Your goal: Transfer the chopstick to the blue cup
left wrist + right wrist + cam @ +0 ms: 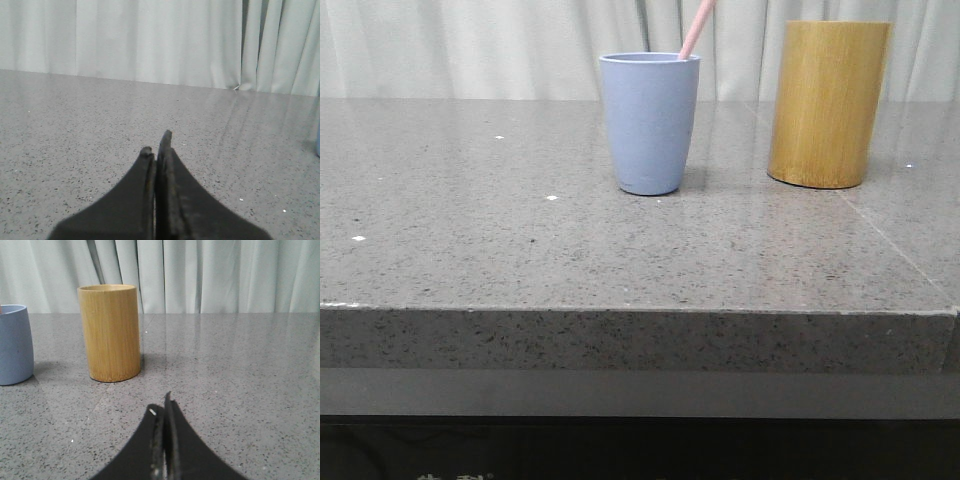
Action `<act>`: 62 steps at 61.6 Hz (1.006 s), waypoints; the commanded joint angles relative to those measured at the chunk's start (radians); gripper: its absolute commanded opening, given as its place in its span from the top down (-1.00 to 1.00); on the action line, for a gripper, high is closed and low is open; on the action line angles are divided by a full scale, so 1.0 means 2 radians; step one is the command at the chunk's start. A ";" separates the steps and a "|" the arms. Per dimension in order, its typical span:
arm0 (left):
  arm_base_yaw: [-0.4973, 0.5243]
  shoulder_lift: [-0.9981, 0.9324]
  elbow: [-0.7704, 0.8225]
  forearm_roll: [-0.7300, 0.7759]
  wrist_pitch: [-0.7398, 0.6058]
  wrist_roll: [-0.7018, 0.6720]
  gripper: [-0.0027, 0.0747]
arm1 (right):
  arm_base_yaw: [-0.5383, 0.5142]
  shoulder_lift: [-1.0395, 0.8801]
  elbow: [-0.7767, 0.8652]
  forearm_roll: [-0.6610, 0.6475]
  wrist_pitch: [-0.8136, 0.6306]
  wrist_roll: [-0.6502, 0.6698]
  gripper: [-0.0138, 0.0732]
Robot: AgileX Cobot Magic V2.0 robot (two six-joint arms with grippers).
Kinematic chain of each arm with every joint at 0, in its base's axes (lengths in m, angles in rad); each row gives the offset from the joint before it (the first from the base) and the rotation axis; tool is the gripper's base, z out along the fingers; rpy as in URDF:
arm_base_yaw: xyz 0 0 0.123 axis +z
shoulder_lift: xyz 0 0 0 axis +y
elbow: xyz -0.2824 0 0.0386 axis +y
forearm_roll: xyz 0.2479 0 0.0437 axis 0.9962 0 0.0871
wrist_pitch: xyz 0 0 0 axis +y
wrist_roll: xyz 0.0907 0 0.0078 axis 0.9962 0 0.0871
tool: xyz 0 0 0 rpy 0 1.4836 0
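Your chopstick [696,30] stands tilted in the blue cup [649,124]; your left tool [157,146] and right tool [161,405] are closed, empty.

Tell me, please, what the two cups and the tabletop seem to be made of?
The blue cup looks like matte plastic or a fibre composite: even colour, no gloss. The taller cylinder seems bamboo or wood, with a fine vertical grain and a soft sheen. The tabletop looks like polished grey speckled stone, perhaps quartz, faintly reflecting.
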 commanded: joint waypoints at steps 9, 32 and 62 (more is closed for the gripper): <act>0.001 -0.011 0.006 -0.004 -0.040 -0.003 0.98 | -0.002 -0.012 -0.001 -0.009 -0.040 0.002 0.83; 0.001 -0.011 0.006 -0.004 -0.040 -0.003 0.98 | -0.002 -0.012 -0.001 -0.009 -0.040 0.007 0.83; 0.001 -0.011 0.006 -0.004 -0.040 -0.003 0.98 | -0.035 -0.012 -0.001 -0.009 -0.041 0.028 0.83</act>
